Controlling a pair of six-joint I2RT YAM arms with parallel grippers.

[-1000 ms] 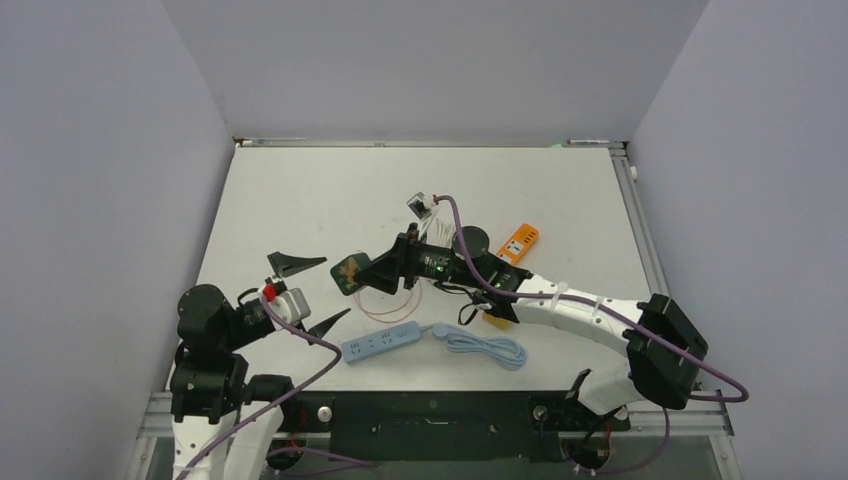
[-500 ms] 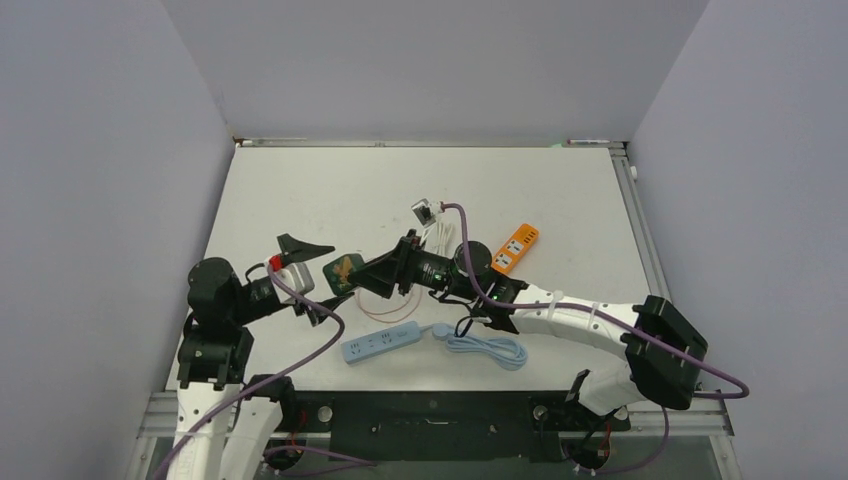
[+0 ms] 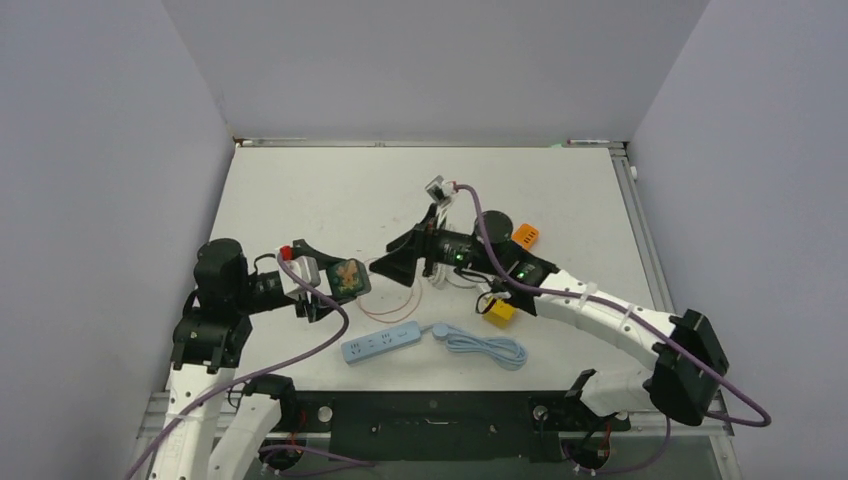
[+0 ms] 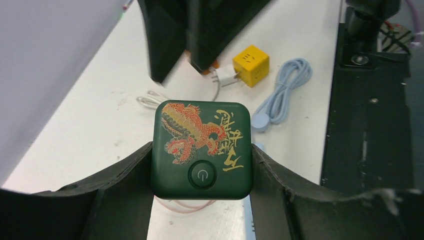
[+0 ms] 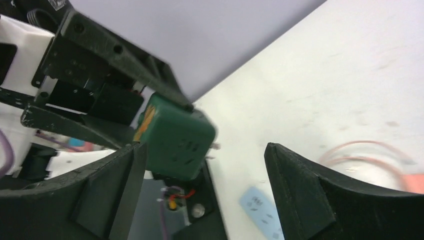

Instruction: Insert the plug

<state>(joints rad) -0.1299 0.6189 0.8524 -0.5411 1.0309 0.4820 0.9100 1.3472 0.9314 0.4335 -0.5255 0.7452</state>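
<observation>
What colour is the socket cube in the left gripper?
Dark green socket cube, red-and-gold dragon; left wrist view.

The white desk (image 3: pixel 300 190) carries a handful of electrical bits. Toward 7 o'clock from its middle, near the front edge, a blue power strip (image 3: pixel 380 343) lies flat. Its pale blue cord (image 3: pixel 490 349) is coiled at 5 o'clock and ends in a round plug (image 3: pixel 440 331) just beside the strip. At 4 o'clock sits a yellow cube (image 3: pixel 499 311) with a white plug (image 4: pixel 227 75) touching one side. At 1 o'clock from the cube is an orange block (image 3: pixel 525 234), partly hidden. Near the middle lie a thin red wire (image 4: pixel 186 210) in a loop and a white cable (image 4: pixel 150 101).
</observation>
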